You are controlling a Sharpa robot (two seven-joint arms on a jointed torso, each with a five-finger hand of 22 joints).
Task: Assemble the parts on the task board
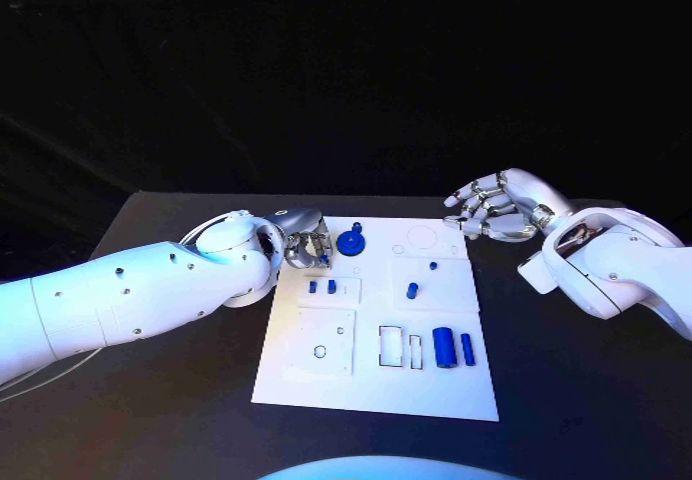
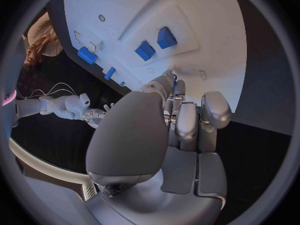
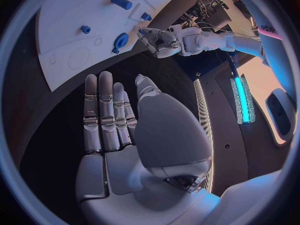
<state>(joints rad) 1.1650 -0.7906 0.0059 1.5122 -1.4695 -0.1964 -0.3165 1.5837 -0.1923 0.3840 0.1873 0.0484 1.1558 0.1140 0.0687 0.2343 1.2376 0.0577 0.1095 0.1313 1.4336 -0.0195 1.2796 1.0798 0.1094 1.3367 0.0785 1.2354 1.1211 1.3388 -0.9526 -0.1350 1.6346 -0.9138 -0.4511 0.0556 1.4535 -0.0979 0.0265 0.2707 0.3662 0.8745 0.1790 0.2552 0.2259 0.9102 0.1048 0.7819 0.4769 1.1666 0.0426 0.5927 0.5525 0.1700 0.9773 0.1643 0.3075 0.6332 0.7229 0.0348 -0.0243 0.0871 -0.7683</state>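
Head view: the white task board (image 1: pixel 378 390) lay in the middle of the black table (image 1: pixel 577 380). The left arm (image 1: pixel 130 295) reached in low from the left edge, and its left hand (image 1: pixel 306 248) sat at the board's upper left corner, fingers curled down beside the blue gear (image 1: pixel 351 243). Whether the fingers touched the gear or had hold of anything could not be told there. Two small blue pegs (image 1: pixel 322 287) stood just below that hand, two more small blue pieces (image 1: pixel 421 280) lay near the board's middle, and a blue block (image 1: pixel 443 347) and blue cylinder (image 1: pixel 466 349) lay side by side toward the lower right. The right arm (image 1: pixel 613 270) came in from the right edge, bent, with the right hand (image 1: pixel 490 212) raised off the board's upper right corner, fingers loosely apart and holding nothing.

Left wrist view: the left hand (image 2: pixel 181 120) had its fingers bent inward over the board's edge; the fingertips were hidden, so its hold could not be made out. Two blue blocks (image 2: pixel 155 44) sat on the board beyond.

Right wrist view: the right hand (image 3: pixel 112 115) was flat, fingers straight and close together, empty, over the dark table beside the board (image 3: pixel 75 40). The blue gear (image 3: pixel 120 39) lay just beside the left hand (image 3: pixel 156 40).
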